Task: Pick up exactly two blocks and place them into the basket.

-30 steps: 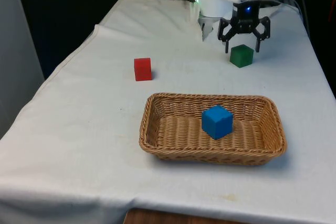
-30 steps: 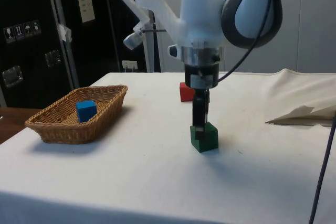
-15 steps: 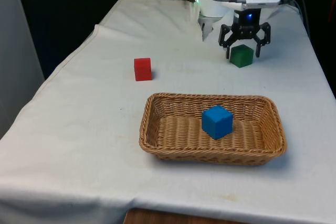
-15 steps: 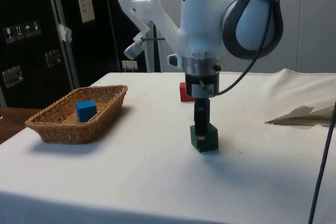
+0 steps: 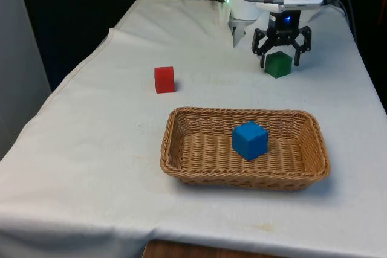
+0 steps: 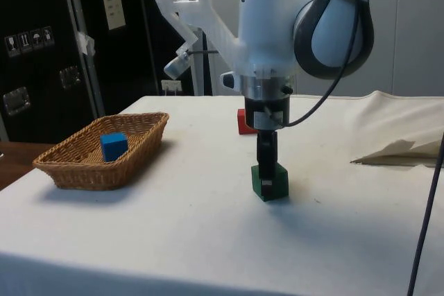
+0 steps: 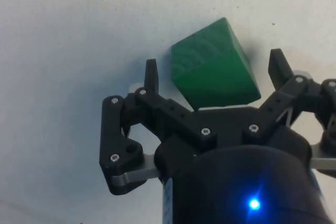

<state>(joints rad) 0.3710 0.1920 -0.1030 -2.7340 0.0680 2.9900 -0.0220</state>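
The wicker basket (image 5: 244,149) serves as the landmark for this stage of the two-block task. One blue block (image 5: 250,140) already lies on the basket's floor, near its middle, so by judgement half of the task is done and one more block is needed. The green block (image 5: 278,64) rests on the white-clothed counter (image 5: 103,143) beyond the basket's far rim, toward the front view's right, well apart from the weave. The hand (image 5: 280,57) is lowered around this block with its two fingers (image 7: 151,75) spread apart, one on each side and neither touching a face; the wrist view shows a gap between each fingertip and the green surface. The block sits turned at an angle to the line between the fingers, so they would probably meet its faces obliquely and might twist the block as they close. In the side view the fingers reach down over the block's upper part while the block sits flat on the cloth, a pose that suits a grasp from above and a lift clear of the basket's rim. The red block (image 5: 164,80) stands beyond the basket's far corner on the front view's left, apart from the hand and untouched; since the task asks for exactly two, it should stay on the counter.
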